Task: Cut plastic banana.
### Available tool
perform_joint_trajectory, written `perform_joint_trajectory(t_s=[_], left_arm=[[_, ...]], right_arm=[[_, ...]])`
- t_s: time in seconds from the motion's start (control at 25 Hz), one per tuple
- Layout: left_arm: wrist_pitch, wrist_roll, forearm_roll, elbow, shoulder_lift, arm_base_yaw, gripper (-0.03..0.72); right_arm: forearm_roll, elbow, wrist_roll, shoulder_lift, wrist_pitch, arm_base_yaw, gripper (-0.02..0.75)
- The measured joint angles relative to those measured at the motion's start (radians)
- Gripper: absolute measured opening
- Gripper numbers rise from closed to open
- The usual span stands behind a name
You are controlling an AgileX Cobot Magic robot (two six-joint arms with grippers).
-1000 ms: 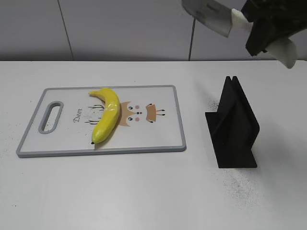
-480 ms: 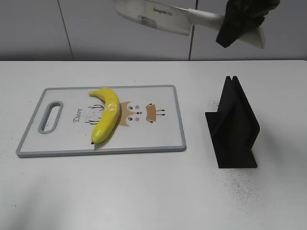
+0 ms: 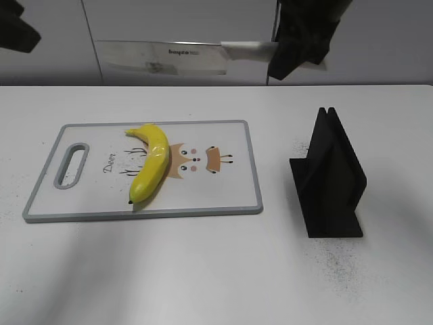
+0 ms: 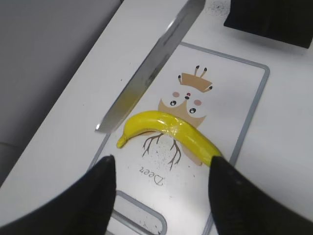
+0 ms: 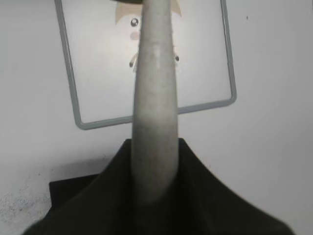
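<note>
The plastic banana (image 3: 151, 162) lies on the cutting board (image 3: 223, 196), left of the deer print; it also shows in the left wrist view (image 4: 171, 134). My right gripper (image 3: 301, 40) is shut on the knife's pale handle (image 5: 154, 112) and holds the knife (image 3: 162, 57) high over the table's back edge, blade pointing left. The blade (image 4: 149, 73) hangs above the board's far side in the left wrist view. My left gripper (image 4: 161, 188) is open and empty, held high beyond the board's back left corner; in the exterior view only a dark part (image 3: 17, 27) shows at top left.
A black knife stand (image 3: 329, 177) stands on the white table to the right of the board. The board has a handle slot (image 3: 71, 164) at its left end. A grey wall runs behind the table.
My right gripper has carried the knife leftward and lower, with the blade now level and pointing left. My left arm has come into view at the top left. The banana has not moved.
</note>
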Motion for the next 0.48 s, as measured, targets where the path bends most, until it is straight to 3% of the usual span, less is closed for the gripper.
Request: perform_joint_trajectory(t_s=[0.2,0.48], left_arm=[[0.001,0.111,-0.001,-0.095,0.135,-0.060,0.561],[-0.039,0.133,0.004,-0.184,0.281,-0.094,0.561]], right_arm=[[0.063,-0.105,-0.083,0.084,-0.001,0.000,0.162],[0.092,-0.142,-0.188,0.127,-0.002,0.001,0.161]])
